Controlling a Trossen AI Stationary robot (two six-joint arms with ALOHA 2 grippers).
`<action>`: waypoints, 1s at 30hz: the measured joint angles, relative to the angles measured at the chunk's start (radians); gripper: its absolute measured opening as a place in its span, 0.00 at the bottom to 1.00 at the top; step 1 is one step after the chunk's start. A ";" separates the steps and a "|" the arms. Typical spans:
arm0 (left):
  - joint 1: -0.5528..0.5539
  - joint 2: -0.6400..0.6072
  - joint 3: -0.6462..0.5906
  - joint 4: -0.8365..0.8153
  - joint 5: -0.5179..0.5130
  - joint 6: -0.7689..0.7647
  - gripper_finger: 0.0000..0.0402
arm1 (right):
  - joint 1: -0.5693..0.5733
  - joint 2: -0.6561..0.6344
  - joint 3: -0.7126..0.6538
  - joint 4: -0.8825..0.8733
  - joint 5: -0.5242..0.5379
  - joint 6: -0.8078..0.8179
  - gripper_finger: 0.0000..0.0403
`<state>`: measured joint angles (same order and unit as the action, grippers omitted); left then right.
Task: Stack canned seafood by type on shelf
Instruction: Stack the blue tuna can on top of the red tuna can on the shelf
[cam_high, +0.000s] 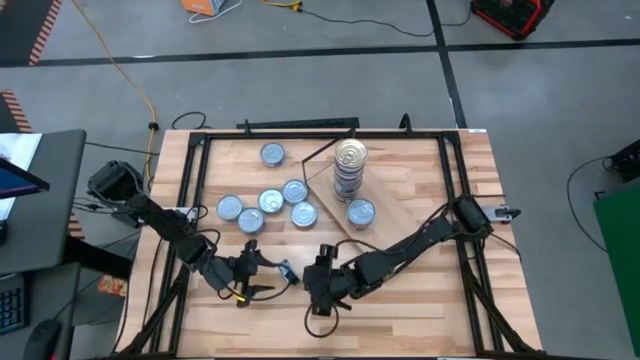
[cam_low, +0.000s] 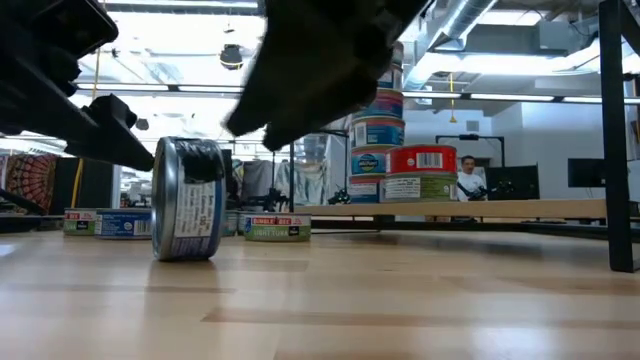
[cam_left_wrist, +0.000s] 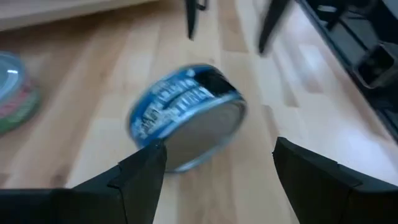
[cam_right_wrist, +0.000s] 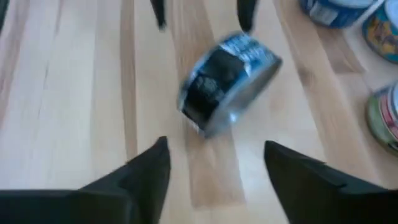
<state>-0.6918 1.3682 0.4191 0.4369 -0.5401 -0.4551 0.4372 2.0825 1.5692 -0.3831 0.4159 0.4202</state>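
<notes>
A blue-labelled tin (cam_high: 287, 270) stands on its rim on the tabletop near the front, between my two grippers; it also shows in the low view (cam_low: 188, 198). My left gripper (cam_left_wrist: 217, 163) is open, with the tin (cam_left_wrist: 186, 115) just beyond its fingertips. My right gripper (cam_right_wrist: 214, 155) is open and faces the same tin (cam_right_wrist: 227, 84) from the other side, a little apart from it. On the shelf (cam_high: 325, 185) stands a stack of tins (cam_high: 350, 165), with two tins, one on the other, beside it. My left gripper has one fingertip (cam_left_wrist: 152, 155) right beside the lower rim (cam_left_wrist: 177, 163) of the blue tin, which stands on its rim on the table. I cannot tell whether the fingertip touches it.
Several loose silver-lidded tins (cam_high: 271, 200) lie flat on the table left of the shelf, one (cam_high: 272, 154) farther back. A dark metal frame (cam_high: 190, 190) runs along the table's sides and back. Bare planks lie at the front right (cam_high: 420, 300).
</notes>
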 joint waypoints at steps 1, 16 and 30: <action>0.000 0.000 0.000 -0.003 -0.017 -0.004 0.71 | 0.004 0.005 0.000 0.018 0.031 0.012 0.76; -0.090 0.000 0.183 -0.389 -0.152 -0.096 0.66 | 0.066 0.038 0.001 0.202 0.337 0.083 0.79; -0.039 0.000 0.303 -0.566 -0.019 0.039 0.66 | 0.059 0.013 0.030 0.050 0.293 0.069 0.79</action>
<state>-0.7312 1.3685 0.7224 -0.1292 -0.5586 -0.4160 0.4964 2.0958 1.5994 -0.3330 0.7091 0.4896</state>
